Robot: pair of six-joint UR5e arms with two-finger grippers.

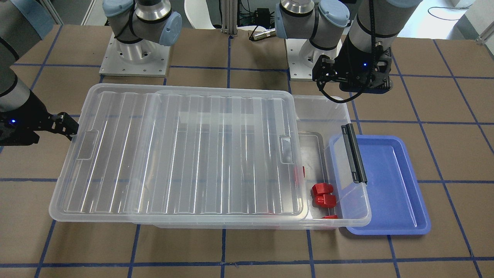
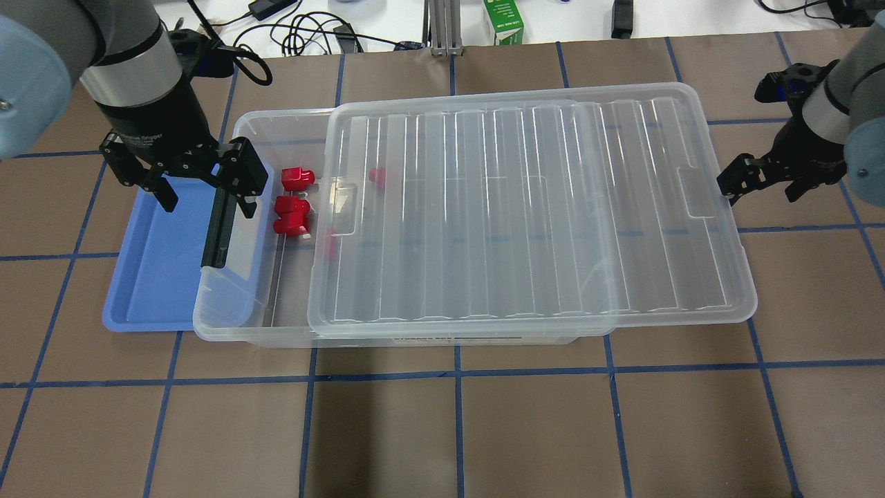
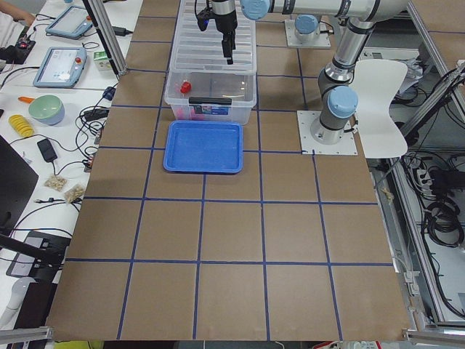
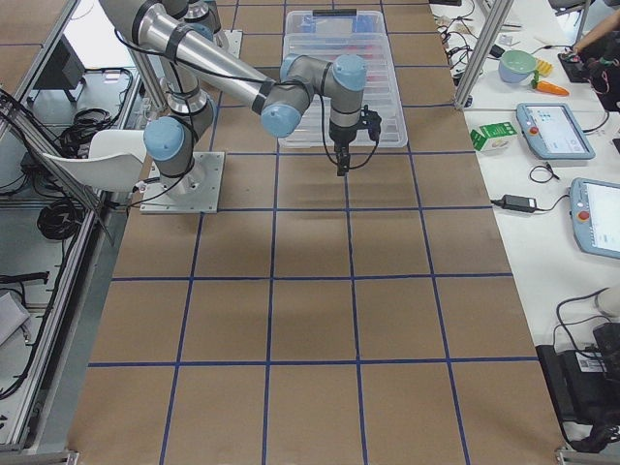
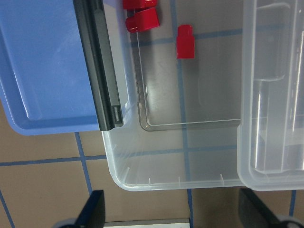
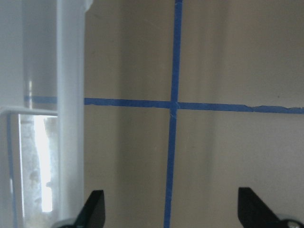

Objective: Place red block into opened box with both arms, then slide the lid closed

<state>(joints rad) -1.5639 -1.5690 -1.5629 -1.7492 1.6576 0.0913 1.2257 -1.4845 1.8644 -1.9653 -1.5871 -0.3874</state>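
The clear box [image 2: 249, 124] lies along the table with its black latch bar [image 2: 218, 228] on the end by the left arm. The ribbed lid [image 2: 525, 207] covers most of it and overhangs the other end. Three red blocks [image 2: 297, 178] lie in the uncovered end, also seen in the left wrist view [image 5: 185, 42]. Another shows dimly under the lid [image 2: 377, 176]. My left gripper [image 2: 206, 183] hangs open and empty over the latch end. My right gripper [image 2: 766, 181] is open just outside the lid's far short edge [image 6: 71, 118]; I cannot tell whether it touches.
A shallow blue tray [image 2: 159, 277] lies against the box's latch end, empty. A green carton [image 2: 502, 21] and cables sit beyond the table's back edge. Blue tape lines cross the brown table [image 2: 456, 429].
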